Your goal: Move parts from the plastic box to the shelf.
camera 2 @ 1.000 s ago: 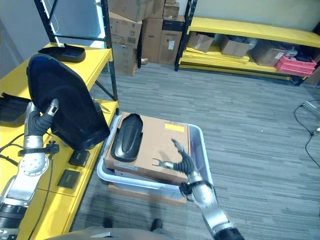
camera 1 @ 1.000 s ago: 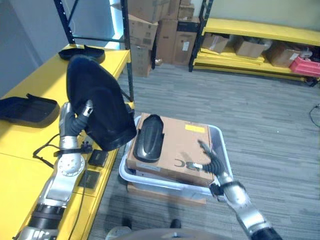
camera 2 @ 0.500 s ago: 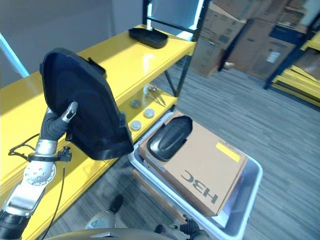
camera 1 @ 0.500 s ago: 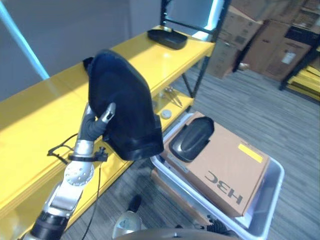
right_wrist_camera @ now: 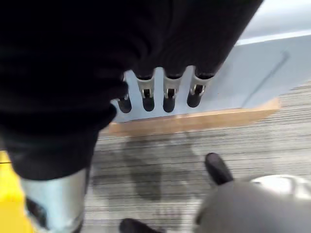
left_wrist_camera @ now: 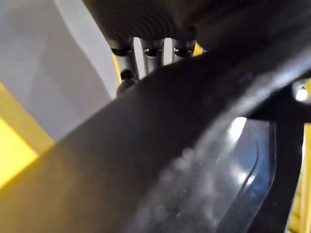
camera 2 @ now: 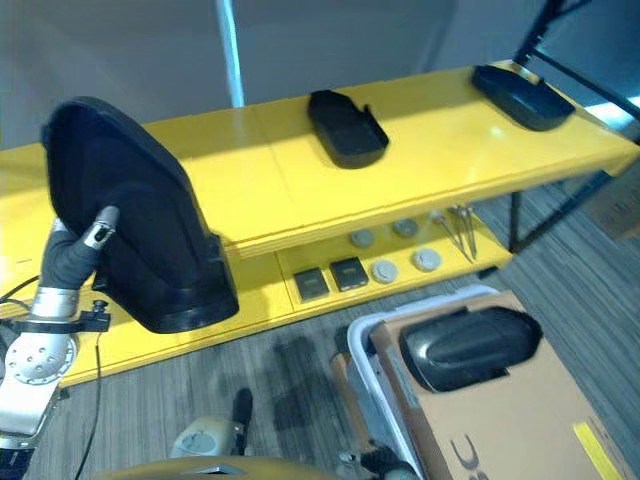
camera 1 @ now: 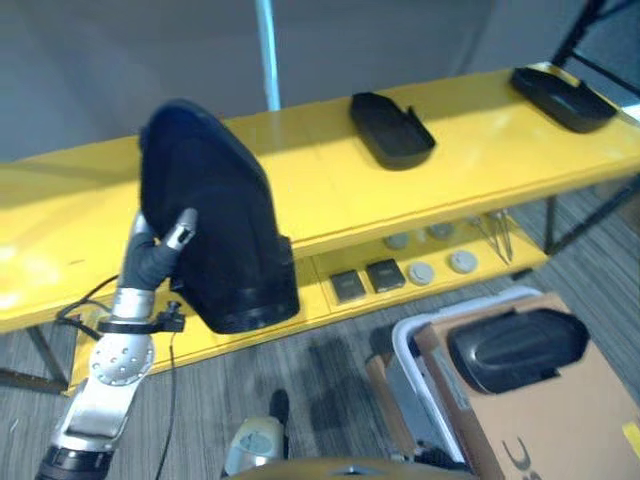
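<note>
Two flat black parts [camera 2: 345, 127] [camera 2: 520, 95] are already laid on the yellow shelf [camera 1: 300, 190], well apart from each other; a third, the large black shell part [camera 1: 215, 235], is held up over the shelf's front edge by the left hand [camera 1: 165, 250], whose fingers are curled on its rim, thumb seen against its face. It is judged not yet set down, so this transfer is about midway. One more black part [camera 2: 465, 345] is left lying on the cardboard box [camera 2: 520, 420] inside the plastic box [camera 1: 410, 350], so at least one further trip is judged to remain. The right hand [right_wrist_camera: 160, 94] is seen in its wrist view with fingers relaxed downward, holding nothing. Compared with half a second ago, the whole view has swung toward the shelf: the shelf now runs across the picture and the plastic box sits at lower right, while the grip on the shell looks unchanged
</note>
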Controlling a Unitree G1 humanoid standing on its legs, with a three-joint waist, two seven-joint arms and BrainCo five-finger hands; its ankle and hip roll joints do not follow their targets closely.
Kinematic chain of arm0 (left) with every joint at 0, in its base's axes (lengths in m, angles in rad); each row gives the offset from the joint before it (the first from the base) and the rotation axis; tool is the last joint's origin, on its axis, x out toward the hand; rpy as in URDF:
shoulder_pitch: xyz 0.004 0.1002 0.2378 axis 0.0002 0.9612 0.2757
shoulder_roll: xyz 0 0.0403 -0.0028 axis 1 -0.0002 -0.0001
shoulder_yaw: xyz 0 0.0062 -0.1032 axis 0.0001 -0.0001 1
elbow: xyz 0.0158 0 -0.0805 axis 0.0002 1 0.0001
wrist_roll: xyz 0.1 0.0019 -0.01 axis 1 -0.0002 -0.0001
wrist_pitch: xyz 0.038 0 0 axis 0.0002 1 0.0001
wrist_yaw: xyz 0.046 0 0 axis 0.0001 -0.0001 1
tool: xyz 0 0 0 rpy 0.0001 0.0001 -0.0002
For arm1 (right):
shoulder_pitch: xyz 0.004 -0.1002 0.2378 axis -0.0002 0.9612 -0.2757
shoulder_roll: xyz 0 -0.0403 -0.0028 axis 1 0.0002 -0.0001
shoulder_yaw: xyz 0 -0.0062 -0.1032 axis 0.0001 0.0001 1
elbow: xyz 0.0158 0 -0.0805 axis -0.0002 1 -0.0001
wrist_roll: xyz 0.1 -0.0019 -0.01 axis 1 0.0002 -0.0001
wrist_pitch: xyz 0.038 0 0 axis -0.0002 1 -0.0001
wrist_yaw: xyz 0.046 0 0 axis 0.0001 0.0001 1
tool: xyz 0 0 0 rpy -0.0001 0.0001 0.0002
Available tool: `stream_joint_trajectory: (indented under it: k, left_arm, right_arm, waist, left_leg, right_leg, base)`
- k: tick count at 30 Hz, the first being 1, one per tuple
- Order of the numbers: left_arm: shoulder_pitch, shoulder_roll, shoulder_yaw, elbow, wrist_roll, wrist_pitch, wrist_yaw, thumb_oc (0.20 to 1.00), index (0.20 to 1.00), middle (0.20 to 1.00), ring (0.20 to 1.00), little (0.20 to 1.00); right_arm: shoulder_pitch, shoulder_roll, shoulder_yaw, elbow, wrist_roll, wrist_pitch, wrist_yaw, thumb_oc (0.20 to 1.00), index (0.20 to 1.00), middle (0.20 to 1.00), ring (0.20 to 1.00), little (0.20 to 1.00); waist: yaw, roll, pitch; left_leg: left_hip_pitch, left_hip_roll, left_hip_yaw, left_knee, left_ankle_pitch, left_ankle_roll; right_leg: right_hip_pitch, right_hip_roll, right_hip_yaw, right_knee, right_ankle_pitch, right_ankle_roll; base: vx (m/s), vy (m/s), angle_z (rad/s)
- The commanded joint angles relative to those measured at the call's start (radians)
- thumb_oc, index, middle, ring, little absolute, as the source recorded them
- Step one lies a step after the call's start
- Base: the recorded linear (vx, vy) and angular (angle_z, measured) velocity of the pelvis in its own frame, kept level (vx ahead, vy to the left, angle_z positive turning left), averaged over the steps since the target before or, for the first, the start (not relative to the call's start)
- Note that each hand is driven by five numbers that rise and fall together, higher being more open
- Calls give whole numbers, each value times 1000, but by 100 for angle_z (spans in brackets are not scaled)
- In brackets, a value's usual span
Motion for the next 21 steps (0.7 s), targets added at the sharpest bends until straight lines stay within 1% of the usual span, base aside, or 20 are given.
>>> stream_joint_trajectory:
  k: [1,3,4,5,6,7,8,9,10,11,12,13,14,15,16,17,18,19,20,21]
  left_arm:
    - [-19,16,48,-57,-40,-63,21,200,200,200,200,200]
    - [-17,13,65,-74,-42,-62,29,200,200,200,200,200]
    - [-22,12,64,-80,-43,-60,30,200,200,200,200,200]
    - [-31,12,63,-88,-44,-60,29,200,200,200,200,200]
    - [-42,10,58,-94,-46,-60,28,200,200,200,200,200]
    - [-50,13,56,-97,-47,-59,30,200,200,200,200,200]
    - [-66,20,48,-94,-49,-59,27,200,200,200,200,200]
    - [-81,24,40,-90,-45,-55,30,200,200,200,200,200]
    - [-99,35,28,-86,-38,-55,31,200,200,200,200,200]
    - [-104,35,27,-82,-37,-56,32,200,200,200,200,200]
    - [-128,49,8,-74,-31,-64,35,200,200,200,200,200]
    - [-136,56,5,-70,-30,-70,38,200,200,200,200,200]
    - [-144,61,3,-66,-33,-73,41,200,200,200,200,200]
    - [-153,62,-1,-60,-35,-74,43,200,200,200,200,200]
    - [-160,55,-4,-52,-33,-73,47,200,200,200,200,200]
    - [-167,50,-12,-49,-32,-74,47,200,200,200,200,200]
    - [-163,45,-5,-48,-26,-74,56,200,200,200,200,200]
    - [-161,36,6,-46,-24,-76,65,200,200,200,200,200]
    - [-159,29,14,-48,-27,-79,71,200,200,200,200,200]
    - [-159,29,14,-49,-27,-78,71,200,200,200,200,200]
  right_arm:
    - [-25,-12,11,-16,57,1,-14,1000,1000,1000,1000,1000]
    - [-28,-5,5,-24,67,0,-14,1000,1000,1000,1000,1000]
    - [-26,-2,3,-30,66,1,-14,1000,1000,1000,1000,1000]
    - [-25,-4,-4,-33,63,1,-10,1000,1000,1000,1000,1000]
    - [-22,-9,-12,-36,60,3,-10,1000,1000,1000,1000,1000]
    - [-23,-11,-17,-42,55,9,-9,1000,1000,1000,1000,1000]
    - [-28,-16,-21,-48,50,14,-6,1000,1000,1000,1000,1000]
    - [-29,-17,-24,-49,51,16,-5,1000,1000,1000,1000,1000]
    - [-32,-17,-23,-51,58,13,-8,1000,1000,1000,1000,1000]
    - [-34,-17,-24,-51,59,13,-8,1000,1000,1000,1000,1000]
    - [-42,-17,-18,-46,68,10,-9,1000,1000,1000,1000,1000]
    - [-43,-18,-13,-46,71,8,-11,1000,1000,1000,1000,1000]
    - [-41,-16,-11,-47,77,7,-14,1000,1000,1000,1000,1000]
    - [-37,-16,-11,-47,86,5,-16,1000,1000,1000,1000,1000]
    - [-26,-14,-14,-42,95,2,-19,1000,1000,1000,1000,1000]
    - [-13,-9,-19,-34,104,1,-23,1000,1000,1000,1000,1000]
    - [-8,-4,-20,-31,108,0,-24,1000,1000,1000,1000,1000]
    - [-7,-1,-21,-33,113,-2,-25,1000,1000,1000,1000,1000]
    - [-6,1,-20,-33,112,-4,-28,1000,1000,1000,1000,1000]
    - [-6,1,-20,-32,112,-4,-28,1000,1000,1000,1000,1000]
  waist:
    - [-22,-16,-29]
    - [-13,-22,-42]
    - [-12,-22,-48]
    - [-15,-18,-56]
    - [-26,-13,-61]
    - [-43,-7,-50]
    - [-68,6,-35]
    - [-87,18,-24]
    - [-108,31,-17]
    - [-104,31,-17]
    - [-111,41,-7]
    - [-118,40,1]
    - [-129,37,5]
    - [-142,30,12]
    - [-150,20,14]
    - [-160,14,14]
    - [-162,9,15]
    - [-157,7,18]
    - [-162,8,17]
    - [-164,8,16]
  left_leg:
    - [-42,76,11,89,-145,-81]
    - [-28,52,-6,72,-159,-62]
    - [-11,31,-18,60,-168,-48]
    - [12,11,-29,44,-180,-32]
    - [39,-12,-44,30,-194,-12]
    - [66,-37,-57,17,-202,12]
    - [91,-55,-78,0,-207,34]
    - [105,-55,-90,-12,-210,45]
    - [117,-46,-110,-21,-208,47]
    - [117,-44,-107,-25,-207,45]
    - [113,-26,-134,-40,-178,30]
    - [116,-19,-155,-51,-174,17]
    - [119,-15,-178,-64,-170,8]
    - [125,-17,-201,-69,-176,3]
    - [119,-20,-228,-69,-177,-1]
    - [109,-24,-249,-70,-178,-3]
    - [95,-28,-266,-74,-167,-7]
    - [78,-24,-274,-76,-162,-14]
    - [58,-17,-287,-76,-151,-23]
    - [56,-17,-289,-76,-150,-23]
  right_leg:
    - [-29,54,36,-68,-33,-58]
    - [-17,35,29,-64,-28,-39]
    - [-16,12,22,-30,-28,-29]
    - [-23,-24,15,34,-24,-15]
    - [-37,-73,16,116,9,8]
    - [-68,-128,33,225,76,32]
    - [-113,-171,77,337,137,52]
    - [-160,-184,129,411,142,53]
    - [-200,-163,185,426,103,34]
    - [-208,-162,191,435,96,30]
    - [-254,-98,267,308,34,-8]
    - [-265,-60,313,215,27,-6]
    - [-278,-24,358,130,49,-1]
    - [-293,10,412,77,55,1]
    - [-285,35,464,14,68,3]
    - [-273,51,496,-24,76,-2]
    - [-273,57,503,-46,98,-7]
    - [-273,61,496,-57,105,-9]
    - [-277,61,481,-63,106,-13]
    - [-278,61,479,-63,106,-13]
  base:
    - [99,122,16]
    - [151,180,10]
    - [223,272,8]
    - [286,340,8]
    - [307,389,9]
    - [270,394,21]
    - [185,324,59]
    - [121,209,85]
    - [58,72,83]
    - [42,-52,54]
    - [59,-146,44]
    - [101,-188,35]
    - [143,-167,31]
    - [166,-153,27]
    - [155,-131,57]
    - [102,-139,99]
    - [34,-155,181]
    - [0,-172,177]
    - [-7,-121,134]
    - [-6,-51,61]
